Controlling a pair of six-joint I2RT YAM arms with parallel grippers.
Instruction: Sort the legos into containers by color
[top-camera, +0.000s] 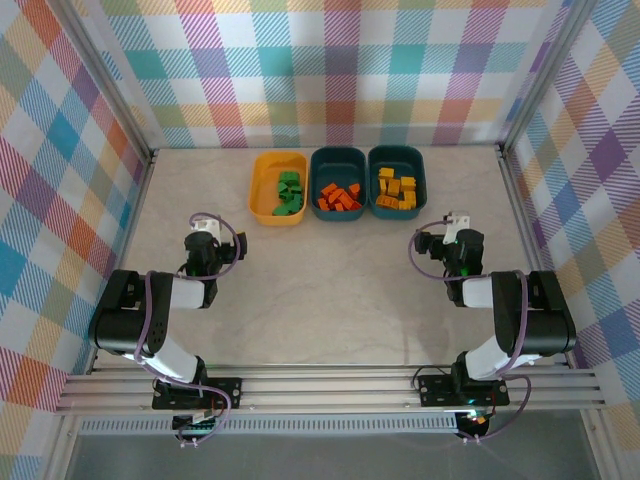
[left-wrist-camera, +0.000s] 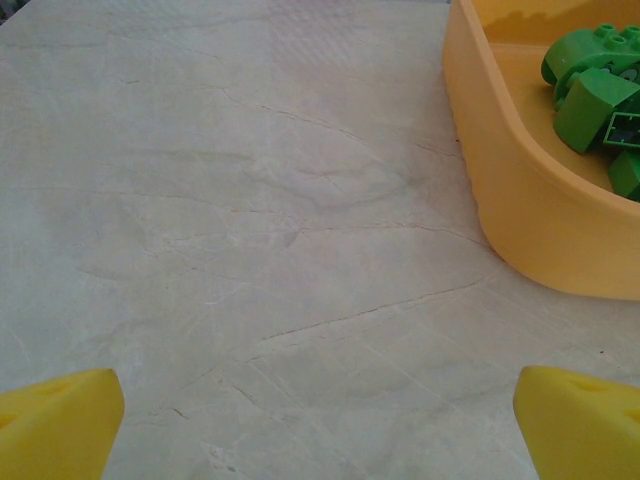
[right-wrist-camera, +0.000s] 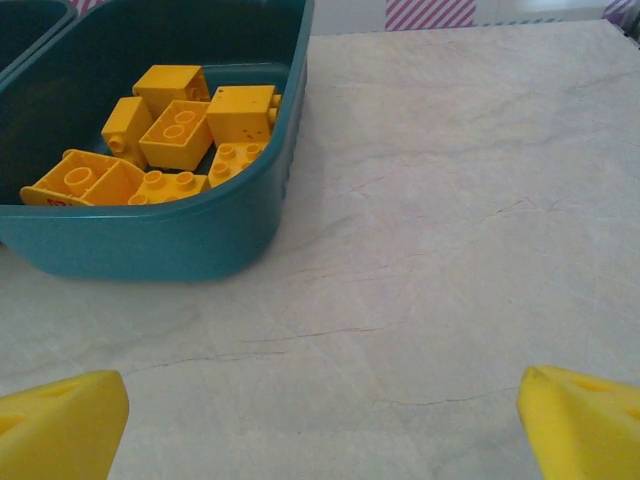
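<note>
Sorting is judged complete from the top camera: green legos (top-camera: 288, 193) are held in the yellow-orange tub (top-camera: 258, 195) just left of the middle teal tub (top-camera: 318, 168), orange legos (top-camera: 340, 197) lie in that middle tub, yellow legos (top-camera: 397, 190) in the right-hand teal tub (top-camera: 421, 175) touching it, and none are seen loose on the table (top-camera: 330, 290). From the left wrist, the left gripper (left-wrist-camera: 320, 430) is shown spread wide and empty near the yellow-orange tub. From the right wrist, the right gripper (right-wrist-camera: 320, 430) is likewise wide apart and empty, near the right-hand teal tub.

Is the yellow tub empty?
Not empty. Green bricks lie heaped inside the yellow tub, below its rim.
</note>
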